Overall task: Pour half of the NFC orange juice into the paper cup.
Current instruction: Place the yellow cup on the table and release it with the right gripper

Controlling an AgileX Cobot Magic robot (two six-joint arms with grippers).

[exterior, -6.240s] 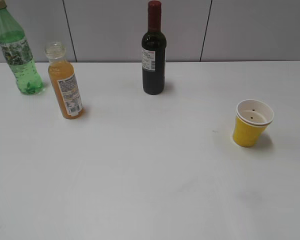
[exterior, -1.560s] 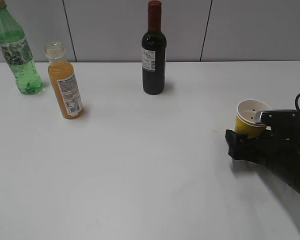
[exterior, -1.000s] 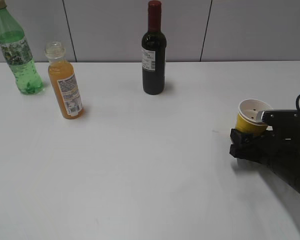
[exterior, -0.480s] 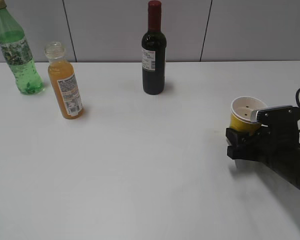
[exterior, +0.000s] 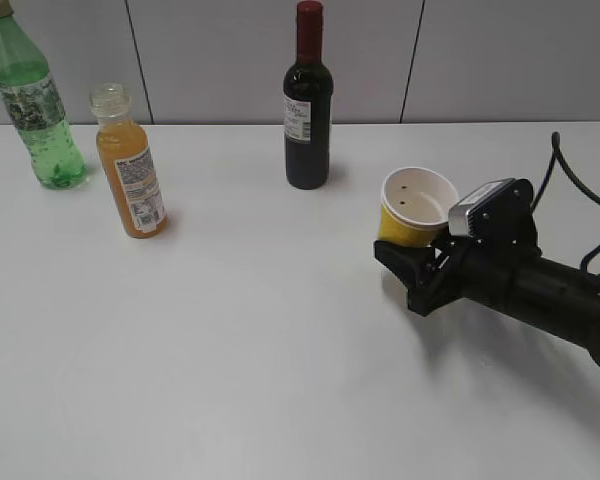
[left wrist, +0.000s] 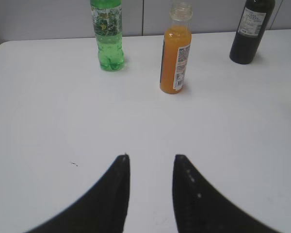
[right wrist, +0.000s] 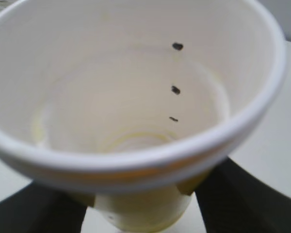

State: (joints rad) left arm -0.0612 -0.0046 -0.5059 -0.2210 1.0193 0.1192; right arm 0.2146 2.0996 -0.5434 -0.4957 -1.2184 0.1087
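Cup in hand, bottle untouched: the right gripper clamps its fingers on the yellow paper cup, tilted and apparently lifted just off the white desk, right of the middle and a little in front of the dark wine bottle. The orange juice bottle stands upright near the far left corner, just beside the green bottle and well apart from the cup.

The step in hand looks like bringing the cup into position for pouring. Next, judging by the layout, the cup must be set down or held level, and the left gripper, whose dark fingers stand apart over bare desk holding nothing, must reach forward to the juice bottle.

From the right wrist, the cup's white inside fills the frame, with small dark marks on its wall; the fingers are mostly hidden beneath its rim. The juice bottle carries no cap. The green bottle's top is cut off at the frame's edge.
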